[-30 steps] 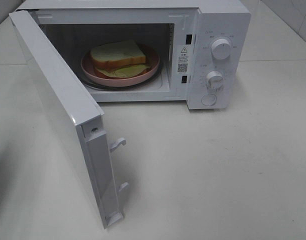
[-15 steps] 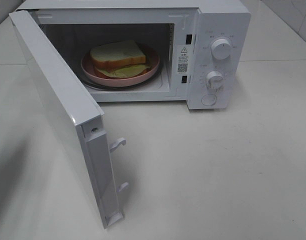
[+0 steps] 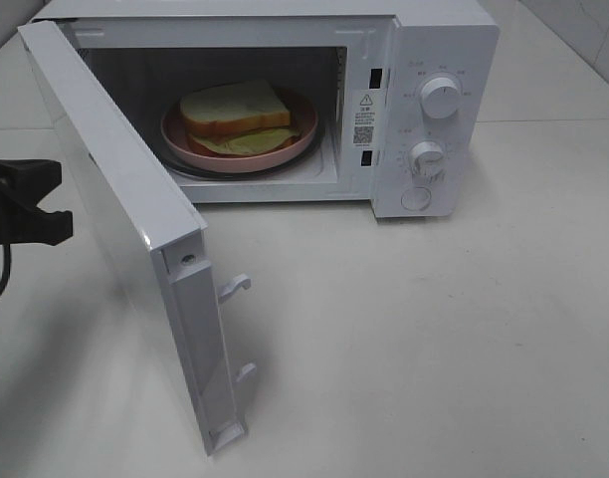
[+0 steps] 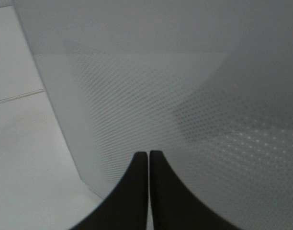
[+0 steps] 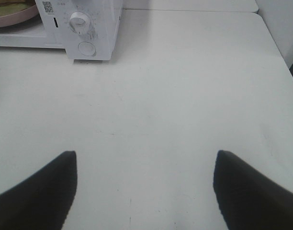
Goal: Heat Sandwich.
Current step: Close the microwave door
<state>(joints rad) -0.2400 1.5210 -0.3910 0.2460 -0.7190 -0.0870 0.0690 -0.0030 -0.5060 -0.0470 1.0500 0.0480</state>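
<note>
inside microwave (image 3: 464,50) | sandwich (image 3: 235,110): white bread, yellowish filling | on pink plate (image 3: 240,162)

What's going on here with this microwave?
A sandwich sits on a pink plate inside the microwave, whose door stands wide open. The robot's left gripper, shut, is close to the door's outer face, probably to push it closed. The right gripper hangs open over the table, holding nothing.

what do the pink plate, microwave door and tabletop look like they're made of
pink plate: likely plastic or glazed ceramic; smooth, evenly coloured, soft sheen.
microwave door: white glossy painted metal or plastic, with a dotted screen window in the left wrist view.
tabletop: off-white, smooth, matte; maybe laminate or stone.
</note>
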